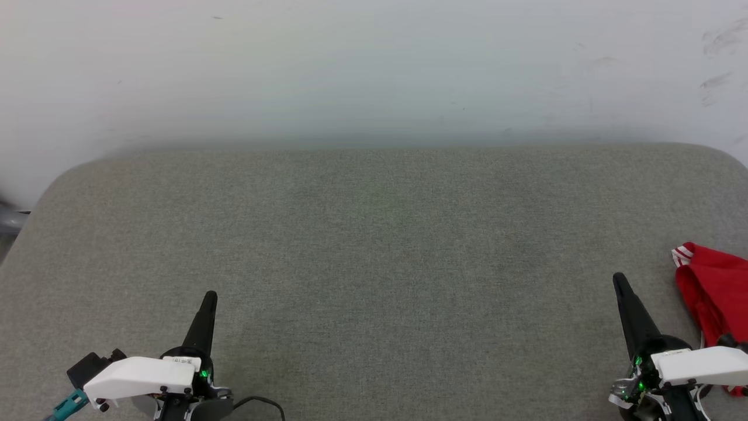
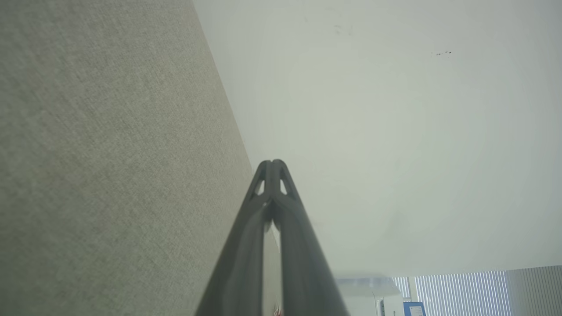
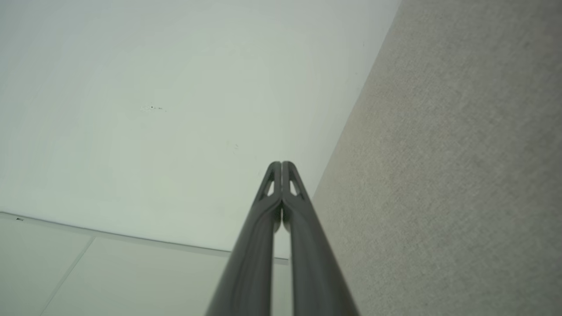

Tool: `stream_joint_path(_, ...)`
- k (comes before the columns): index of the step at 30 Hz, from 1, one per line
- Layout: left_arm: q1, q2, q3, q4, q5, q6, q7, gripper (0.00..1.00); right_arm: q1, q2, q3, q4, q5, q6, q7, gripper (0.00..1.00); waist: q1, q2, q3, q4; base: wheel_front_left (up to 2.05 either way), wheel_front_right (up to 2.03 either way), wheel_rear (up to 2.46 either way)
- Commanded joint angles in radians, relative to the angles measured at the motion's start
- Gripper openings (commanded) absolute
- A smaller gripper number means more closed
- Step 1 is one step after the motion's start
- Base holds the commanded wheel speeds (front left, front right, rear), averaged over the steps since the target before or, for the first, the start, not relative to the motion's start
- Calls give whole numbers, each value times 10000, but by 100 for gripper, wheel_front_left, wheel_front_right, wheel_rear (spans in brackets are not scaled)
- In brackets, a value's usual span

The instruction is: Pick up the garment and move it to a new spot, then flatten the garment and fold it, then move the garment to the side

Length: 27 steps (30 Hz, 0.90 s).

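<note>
Head view: shirt [image 1: 714, 292] lies bunched at the right edge of the grey cushion [image 1: 374, 234], partly cut off by the frame, just outboard of our right gripper [image 1: 618, 280]. The left gripper [image 1: 210, 297] is well apart, across the cushion. Both sets of jaws are pressed together, holding nothing. The heap seems to run near-to-far, with the striped trim [image 1: 681, 252] at the far end. We can't read the true axis while it's crumpled. We'd say the right arm picks.

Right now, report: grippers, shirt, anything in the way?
Left gripper shut, empty. Right gripper shut, empty. Shirt bunched on grey surface, right of right gripper, not held. No obstacle seen.
</note>
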Motion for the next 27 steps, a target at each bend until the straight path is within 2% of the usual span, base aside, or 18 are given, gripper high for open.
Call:
stream_joint_path(1,-223,-10,80,-65,-205,-62,65,0,-218,-25,-21,30,236,-1,26,0,0,0,9,1,0,0,0)
stream_joint_path(27,-411,-172,393,-36,-1841,-219,536,0,-625,24,-111,565,1977,-3,154,0,0,0,149,4,0,0,0)
